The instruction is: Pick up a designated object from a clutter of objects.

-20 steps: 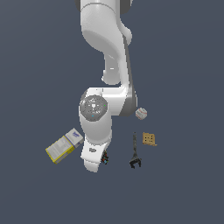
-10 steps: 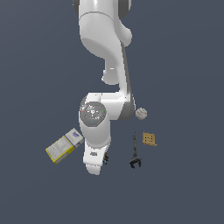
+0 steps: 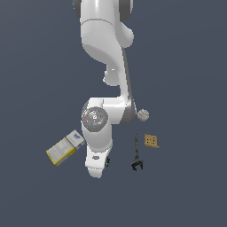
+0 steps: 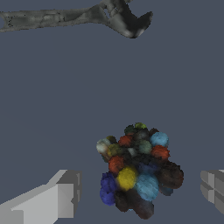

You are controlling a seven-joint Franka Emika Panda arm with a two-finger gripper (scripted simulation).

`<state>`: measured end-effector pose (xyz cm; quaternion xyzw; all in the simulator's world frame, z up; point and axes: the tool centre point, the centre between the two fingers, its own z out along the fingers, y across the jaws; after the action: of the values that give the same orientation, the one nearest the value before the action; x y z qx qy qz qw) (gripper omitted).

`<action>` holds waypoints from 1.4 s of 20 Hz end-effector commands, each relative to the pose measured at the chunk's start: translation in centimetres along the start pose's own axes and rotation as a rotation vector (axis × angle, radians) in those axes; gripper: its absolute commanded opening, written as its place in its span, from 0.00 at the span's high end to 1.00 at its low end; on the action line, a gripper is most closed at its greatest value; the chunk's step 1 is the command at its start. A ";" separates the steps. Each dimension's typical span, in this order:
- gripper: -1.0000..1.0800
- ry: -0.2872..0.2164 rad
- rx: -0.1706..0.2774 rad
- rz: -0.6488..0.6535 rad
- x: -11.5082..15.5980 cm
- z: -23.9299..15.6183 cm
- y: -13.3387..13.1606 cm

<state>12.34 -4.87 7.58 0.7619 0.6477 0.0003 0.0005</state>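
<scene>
The designated object (image 4: 138,170) is a dark lumpy cluster with blue, orange, red and yellow specks. In the wrist view it lies on the floor between my two pale fingers (image 4: 57,197), apart from both. My gripper (image 4: 140,189) is open around it. In the exterior view only a dark sliver of the object (image 3: 107,162) peeks out beside the white hand (image 3: 96,163), which hides the fingertips. The rest of the clutter of objects lies around: a slim black tool (image 3: 137,156), a white baseball (image 3: 142,115), a tan holed block (image 3: 151,141) and a yellow-white-blue box (image 3: 65,147).
The black tool (image 4: 83,17) lies a short way beyond the object in the wrist view. In the exterior view, the box sits to the left of the hand, while the baseball and the tan block sit to its right. The floor is plain dark grey.
The hand has sunk a little lower over the lump, and the arm has leaned slightly. None of the objects has moved.
</scene>
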 end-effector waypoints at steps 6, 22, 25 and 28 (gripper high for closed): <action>0.04 0.000 0.001 -0.003 0.0 3.3 -0.1; 1.00 0.000 0.000 -0.003 0.0 3.3 0.0; 1.00 0.000 0.000 -0.003 0.0 3.1 -0.1; 1.00 0.000 0.000 -0.003 0.0 2.4 -0.5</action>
<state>11.97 -4.83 4.72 0.7611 0.6487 -0.0006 -0.0005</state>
